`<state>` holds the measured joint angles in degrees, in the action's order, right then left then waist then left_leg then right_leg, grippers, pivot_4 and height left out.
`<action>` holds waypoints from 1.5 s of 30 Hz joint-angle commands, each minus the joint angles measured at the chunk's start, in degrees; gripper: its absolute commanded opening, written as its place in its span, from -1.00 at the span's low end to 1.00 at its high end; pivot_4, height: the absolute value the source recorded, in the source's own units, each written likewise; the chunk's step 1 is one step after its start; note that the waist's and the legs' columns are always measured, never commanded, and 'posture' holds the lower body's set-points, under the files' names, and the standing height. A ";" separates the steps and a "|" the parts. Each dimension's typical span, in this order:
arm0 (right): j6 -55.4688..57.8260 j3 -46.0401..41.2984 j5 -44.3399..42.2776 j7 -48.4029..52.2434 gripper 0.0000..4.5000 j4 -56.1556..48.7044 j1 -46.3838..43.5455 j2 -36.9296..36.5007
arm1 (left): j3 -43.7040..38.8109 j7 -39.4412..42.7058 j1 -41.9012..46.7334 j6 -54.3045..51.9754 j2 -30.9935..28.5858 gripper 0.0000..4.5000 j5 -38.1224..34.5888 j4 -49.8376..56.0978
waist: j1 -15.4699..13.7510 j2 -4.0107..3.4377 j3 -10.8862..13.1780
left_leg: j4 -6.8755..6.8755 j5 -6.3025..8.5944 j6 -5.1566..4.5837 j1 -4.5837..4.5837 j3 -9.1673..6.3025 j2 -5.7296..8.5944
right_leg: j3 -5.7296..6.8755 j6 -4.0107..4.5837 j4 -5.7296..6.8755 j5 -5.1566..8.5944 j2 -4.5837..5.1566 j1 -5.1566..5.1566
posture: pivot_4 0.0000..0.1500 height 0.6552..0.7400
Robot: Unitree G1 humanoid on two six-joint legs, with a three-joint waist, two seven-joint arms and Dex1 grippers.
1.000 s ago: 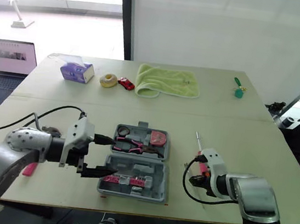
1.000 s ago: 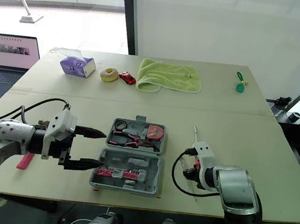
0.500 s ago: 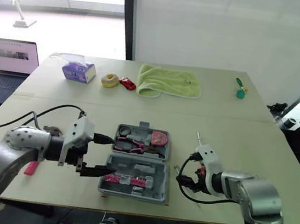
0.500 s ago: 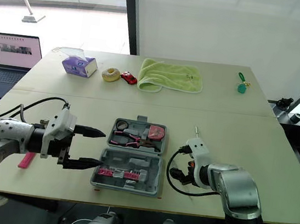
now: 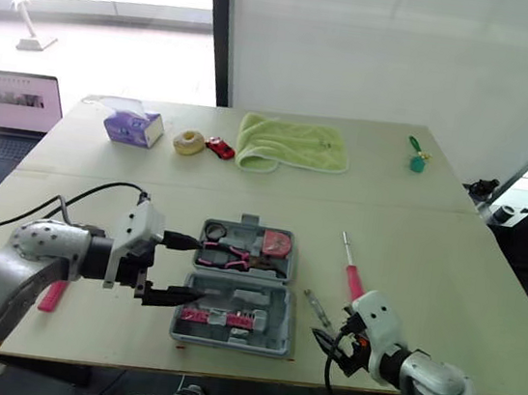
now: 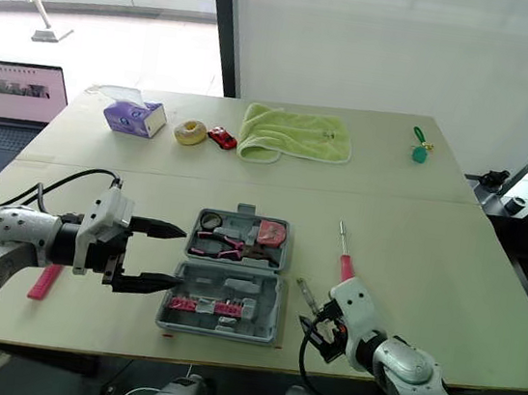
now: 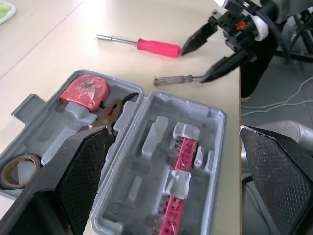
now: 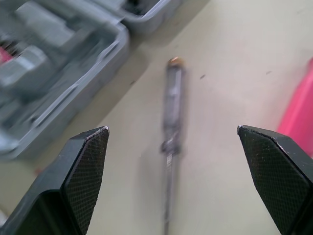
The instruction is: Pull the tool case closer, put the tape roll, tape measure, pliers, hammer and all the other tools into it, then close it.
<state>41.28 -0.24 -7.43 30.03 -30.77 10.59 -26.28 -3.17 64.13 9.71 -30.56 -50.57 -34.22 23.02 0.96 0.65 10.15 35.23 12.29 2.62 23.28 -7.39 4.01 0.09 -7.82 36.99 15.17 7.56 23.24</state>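
Observation:
The grey tool case [image 5: 280, 297] lies open near the table's front edge. Its far half holds a tape roll [image 5: 218, 229], pliers [image 5: 232, 252] and a red tape measure [image 5: 278, 243]. Its near half holds a pink bit strip [image 5: 219, 318]. My left gripper [image 5: 198, 269] is open at the case's left side, one finger over each half. A pink screwdriver [image 5: 350, 272] and a small clear screwdriver [image 5: 316, 307] lie right of the case. My right gripper [image 5: 332, 348] is open just in front of the clear screwdriver [image 8: 172, 105], holding nothing.
A pink tool [image 5: 52, 294] lies under my left arm. Across the back of the table are a tissue box [image 5: 133, 127], a yellow ring [image 5: 190, 142], a red toy car [image 5: 220, 148], a green towel [image 5: 293, 145] and a green object [image 5: 416, 157]. A laptop [image 5: 9, 101] stands off the table's left.
My right gripper has opened and drawn back from the pink screwdriver toward the table's front edge. The clear screwdriver now lies free beside the case. The left arm has stayed put.

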 commanded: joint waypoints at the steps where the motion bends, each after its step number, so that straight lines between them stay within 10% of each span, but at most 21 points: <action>1: -3.10 0.33 0.17 -2.05 0.97 1.75 -0.42 1.58 | -1.61 0.51 0.17 0.95 -0.54 1.00 -0.16 0.22 | -0.19 0.00 0.00 | 0.00 0.00 0.00 0.02 0.00 0.00 | 0.00 0.00 -0.01 0.00 0.01 0.00 | 1.00 1.00; 9: -2.94 2.76 0.16 -4.66 0.86 5.50 -0.68 3.64 | -2.14 0.61 -0.61 1.35 -1.00 1.00 0.32 0.12 | -0.19 0.00 0.00 | 0.01 0.00 0.00 0.03 -0.11 0.03 | 0.00 0.06 -0.02 0.04 0.04 0.00 | 1.00 1.00; 18: -2.38 3.76 -0.51 -6.11 -1.00 4.67 1.15 4.52 | -2.05 0.60 -0.92 2.01 -1.11 1.00 1.07 -0.31 | -0.22 0.00 0.00 | 0.00 0.00 0.00 0.02 -0.17 0.02 | 0.01 0.16 -0.02 0.09 0.03 0.00 | 1.00 1.00; 26: 1.89 -0.56 -4.20 -3.17 -1.00 -1.07 -3.72 0.01 | -2.89 0.77 -0.84 3.85 -1.07 1.00 2.16 -3.81 | -0.10 -0.01 0.00 | 0.00 0.00 0.00 0.02 -0.16 0.02 | 0.00 0.16 -0.02 0.09 0.04 0.01 | 1.00 1.00; 35: 8.77 17.61 -2.86 16.31 -1.00 0.08 -36.02 -19.64 | -7.34 1.96 -5.16 10.75 -1.90 1.00 5.93 -12.62 | -0.07 -0.08 0.09 | -0.09 0.00 -0.01 0.11 -0.09 0.01 | 0.14 0.10 -0.01 0.06 0.03 0.14 | 1.00 1.00; 45: 22.50 41.72 -0.95 26.43 -1.00 12.09 -68.04 -8.02 | -17.39 -2.74 -21.66 12.88 0.97 1.00 6.42 -7.19 | 1.25 -0.03 0.13 | -0.11 0.01 0.00 0.16 -0.40 0.02 | 0.13 0.10 -0.01 0.04 0.09 0.20 | 1.00 1.00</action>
<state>62.71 39.92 -9.00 55.90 -18.56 -55.84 -35.08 -17.75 62.27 -11.14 -18.55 -49.90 -27.62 13.84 2.21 0.62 10.29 35.12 12.30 2.62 23.44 -7.77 4.04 0.19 -7.72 36.98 15.22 7.70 23.45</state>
